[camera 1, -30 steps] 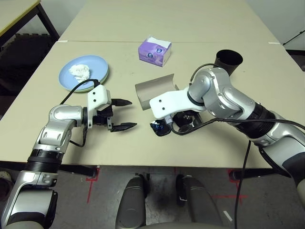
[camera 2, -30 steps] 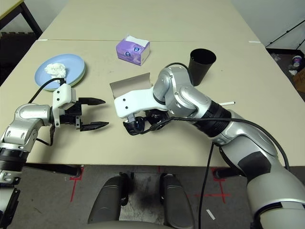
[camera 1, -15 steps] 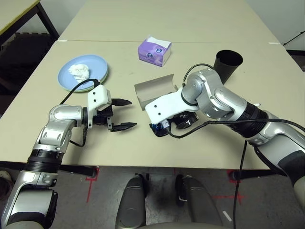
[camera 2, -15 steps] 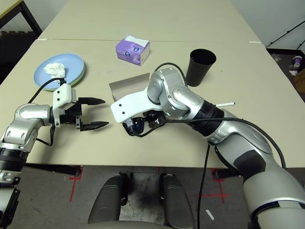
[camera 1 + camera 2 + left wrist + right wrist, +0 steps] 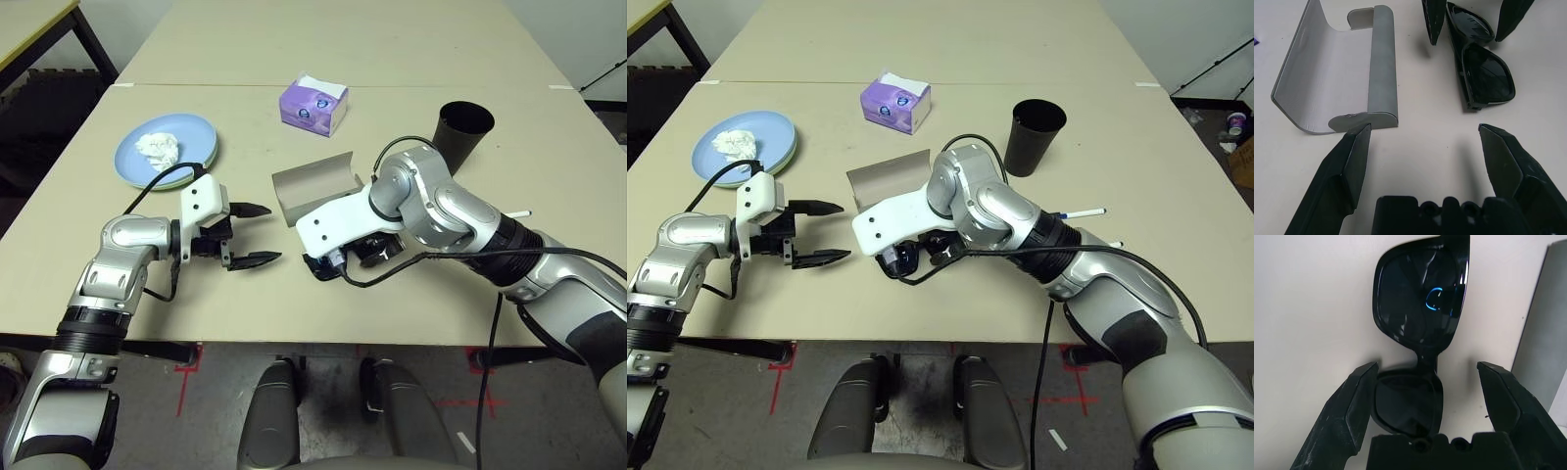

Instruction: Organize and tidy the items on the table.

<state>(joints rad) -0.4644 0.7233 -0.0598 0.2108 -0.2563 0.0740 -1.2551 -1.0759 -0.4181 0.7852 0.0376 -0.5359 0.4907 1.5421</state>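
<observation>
A: On the counter [image 5: 411, 294], where does the open grey glasses case [image 5: 315, 184] sit?

B: Mid-counter, empty, with the black sunglasses [image 5: 1480, 78] lying just beside it.

A: And the right hand [image 5: 1425, 382]?

B: It hangs over the sunglasses, fingers spread wide on either side of one lens; contact looks unlikely, though the angle is poor.

A: The left hand [image 5: 253, 234]?

B: Also wide, holding nothing, pointed at the case. The tissue [image 5: 157, 147] lies on the light blue plate [image 5: 191, 132].

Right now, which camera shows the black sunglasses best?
The right wrist view: it shows both lenses of the black sunglasses, very close. In the left wrist view they lie beside the glasses case, partly hidden. In the head views the right arm mostly hides them.
</observation>
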